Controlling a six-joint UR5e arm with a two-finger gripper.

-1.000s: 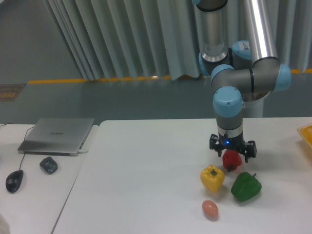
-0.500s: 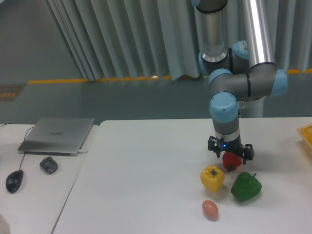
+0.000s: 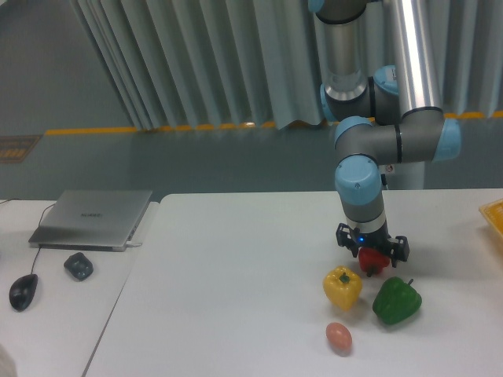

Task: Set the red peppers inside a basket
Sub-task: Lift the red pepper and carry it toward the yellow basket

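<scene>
The small red pepper (image 3: 375, 262) sits on the white table (image 3: 236, 298), just behind the yellow pepper (image 3: 343, 287) and the green pepper (image 3: 396, 300). My gripper (image 3: 373, 253) points straight down over the red pepper and covers its top. Its black fingers (image 3: 343, 236) stand spread on either side of the pepper, so it looks open around it. The pepper still rests on the table. Only a yellow-orange corner of the basket (image 3: 495, 221) shows at the right edge.
A brown egg (image 3: 339, 336) lies in front of the yellow pepper. On the adjoining table at the left are a closed laptop (image 3: 93, 217), a small dark object (image 3: 78, 265) and a mouse (image 3: 23, 291).
The arm has shifted slightly left and the gripper has come down a little further over the red pepper. The pepper has not moved.
</scene>
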